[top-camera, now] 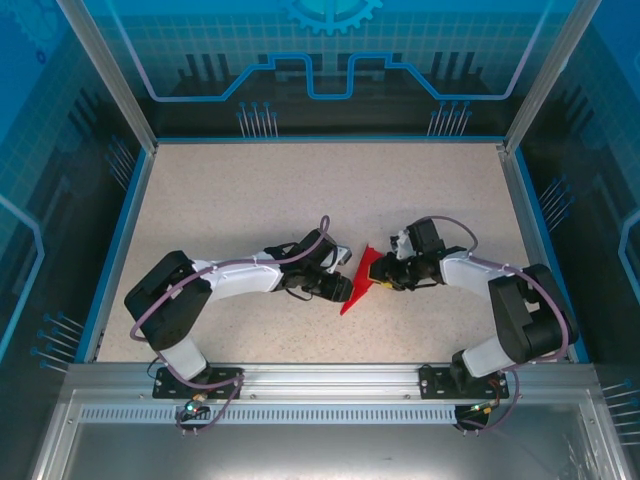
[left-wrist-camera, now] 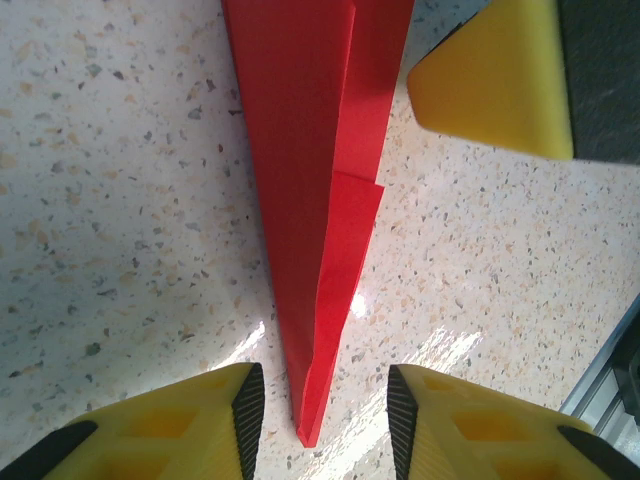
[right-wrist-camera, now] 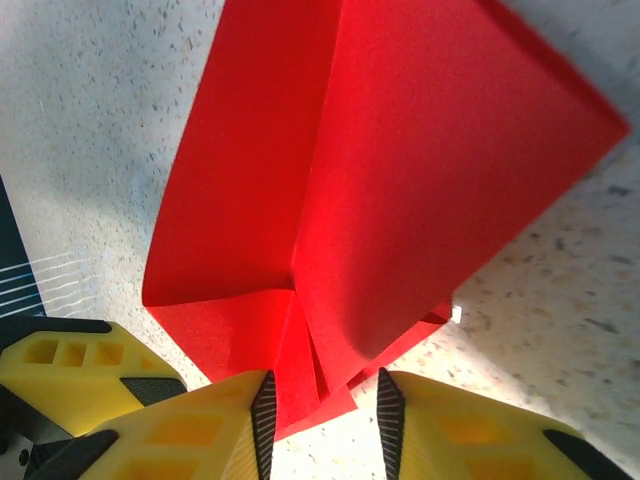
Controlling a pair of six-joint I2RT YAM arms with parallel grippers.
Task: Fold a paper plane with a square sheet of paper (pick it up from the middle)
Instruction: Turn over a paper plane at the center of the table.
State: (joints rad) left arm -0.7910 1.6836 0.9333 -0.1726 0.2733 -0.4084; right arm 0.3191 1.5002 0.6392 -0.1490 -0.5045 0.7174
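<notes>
The square sheet of paper is folded into a narrow red paper plane (top-camera: 360, 280) with a centre crease, lying on the speckled table between both grippers. In the left wrist view the plane (left-wrist-camera: 320, 200) tapers to its pointed nose, which lies between the spread fingers of my left gripper (left-wrist-camera: 325, 420); neither pad touches it. My right gripper (right-wrist-camera: 320, 410) is open too, astride the folded layers at the plane's wide tail (right-wrist-camera: 400, 170). In the top view the left gripper (top-camera: 345, 288) and right gripper (top-camera: 385, 278) face each other across the plane.
One yellow finger of the right gripper (left-wrist-camera: 500, 80) shows at the upper right of the left wrist view. A blue raised border (top-camera: 118, 240) rims the table, and a metal rail (top-camera: 320, 375) runs along its near edge. Dark, blue-patterned walls stand around it.
</notes>
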